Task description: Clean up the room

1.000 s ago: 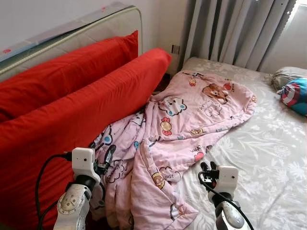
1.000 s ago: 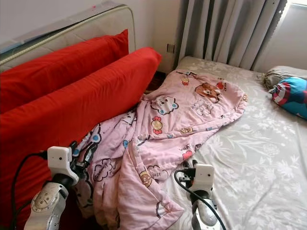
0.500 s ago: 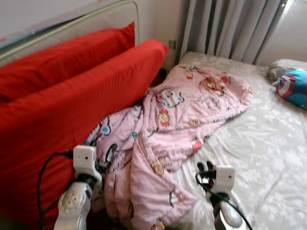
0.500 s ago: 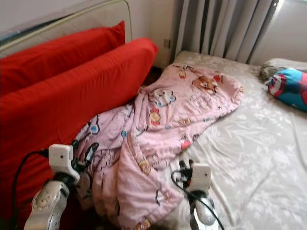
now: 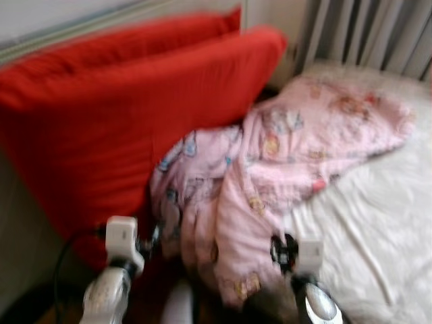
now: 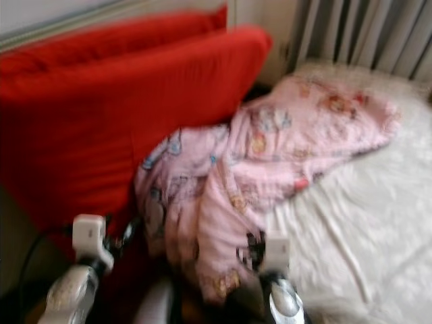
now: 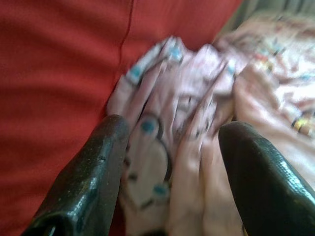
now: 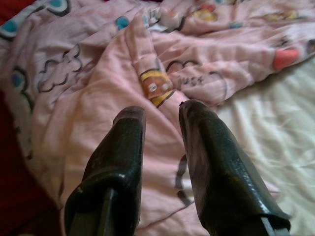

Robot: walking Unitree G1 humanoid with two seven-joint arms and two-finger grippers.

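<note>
A crumpled pink cartoon-print blanket point(image 5: 297, 148) lies across the white bed sheet point(image 5: 378, 223) and spills over the bed's edge beside the red cushions point(image 5: 135, 108). The head views are blurred. My left gripper point(image 5: 150, 241) is low at the hanging part of the blanket; in the left wrist view it point(image 7: 170, 162) stands wide open, with blanket folds point(image 7: 182, 98) just beyond its fingers. My right gripper point(image 5: 280, 248) hovers over the blanket's lower corner; in the right wrist view it point(image 8: 160, 118) has a narrow gap with nothing in it, above the pink cloth point(image 8: 98, 98).
Two large red cushions lean against a wall or headboard on the left. Grey curtains point(image 5: 378, 34) hang behind the bed. Dark floor point(image 5: 27, 310) shows at the lower left, between the cushions and the bed.
The whole picture has shifted and blurred, so the camera has moved; the pillows at the right have left the view. Both grippers have moved and come lower over the blanket.
</note>
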